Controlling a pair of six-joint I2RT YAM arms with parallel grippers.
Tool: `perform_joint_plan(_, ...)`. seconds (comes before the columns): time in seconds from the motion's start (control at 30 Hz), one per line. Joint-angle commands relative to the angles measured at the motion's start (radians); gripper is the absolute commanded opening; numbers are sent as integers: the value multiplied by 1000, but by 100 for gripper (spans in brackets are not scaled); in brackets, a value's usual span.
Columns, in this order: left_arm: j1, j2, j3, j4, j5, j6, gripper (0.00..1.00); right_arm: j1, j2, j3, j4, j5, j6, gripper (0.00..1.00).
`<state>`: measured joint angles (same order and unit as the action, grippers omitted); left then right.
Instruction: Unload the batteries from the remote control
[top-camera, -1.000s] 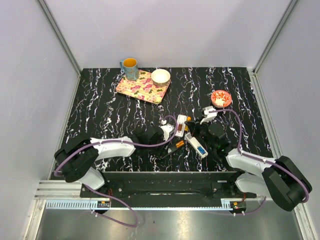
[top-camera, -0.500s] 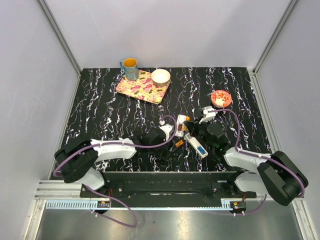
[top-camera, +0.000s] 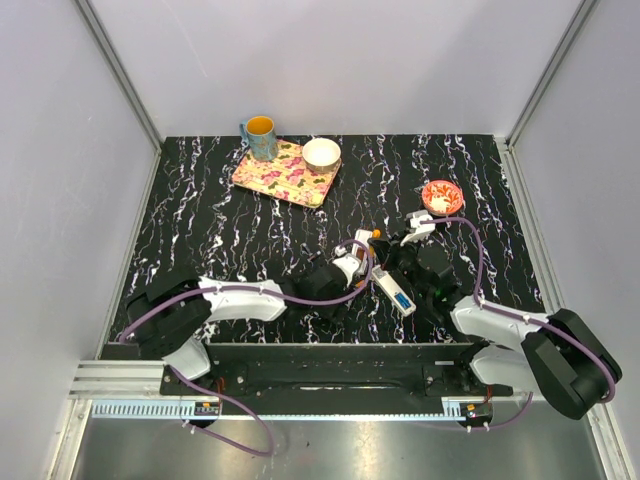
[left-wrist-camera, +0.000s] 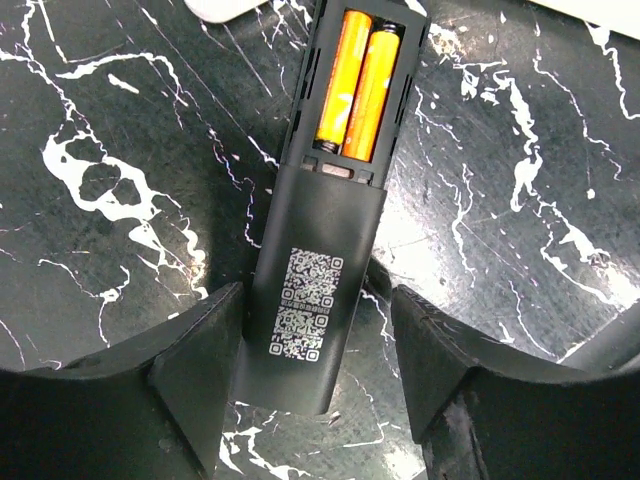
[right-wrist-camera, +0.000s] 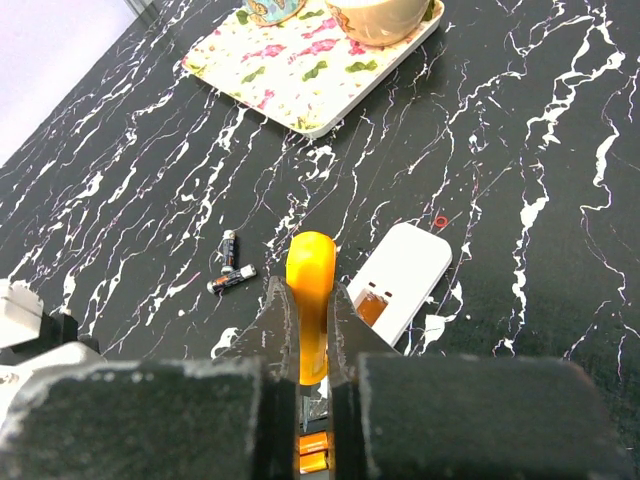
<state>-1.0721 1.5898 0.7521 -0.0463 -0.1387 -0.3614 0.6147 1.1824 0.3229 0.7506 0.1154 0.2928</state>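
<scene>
**A:** How was the left gripper (left-wrist-camera: 318, 300) set?

**B:** Low over the table (top-camera: 200, 220), with the arm stretched in from the left towards the middle. Its jaws were spread wide astride the near end of the black remote (left-wrist-camera: 320, 240) and were not clamped on it. The fingers (left-wrist-camera: 200, 360) sat just beside its long edges.

**A:** And the right gripper (right-wrist-camera: 308, 312)?

**B:** Pinched tight on one orange-handled tool (right-wrist-camera: 310, 265). The handle stood out beyond the fingertips, above the tabletop. From above, the two wrists crowded close together.

**A:** Which way did the black remote lie?

**B:** In the left wrist view its long axis ran straight away from the wrist, leaning a little right at the far end. The open compartment was at that far end. Two orange batteries (left-wrist-camera: 358, 85) lay in it side by side, lengthwise along the remote.

**A:** What room was there around them?

**B:** Bare marble lay on both long sides of the black remote. A white remote (right-wrist-camera: 410, 265) lay just beyond the held tool. Two loose cells (right-wrist-camera: 230, 272) lay to its left, near each other. The floral tray (right-wrist-camera: 300, 90) sat well apart at the far side.
</scene>
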Motion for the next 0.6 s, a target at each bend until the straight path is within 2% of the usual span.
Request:
perform_joint_plan(0.0, -46, 96, -4, -119, -62, -39, 63, 7, -27, 12, 20, 20, 5, 0)
perform_joint_plan(0.2, -69, 128, 12, -170, -130, -82, 48, 7, -30, 15, 10, 9, 9, 0)
perform_joint_plan(0.57, -68, 82, -20, -164, -95, -83, 40, 7, 62, 25, 90, -43, 12, 0)
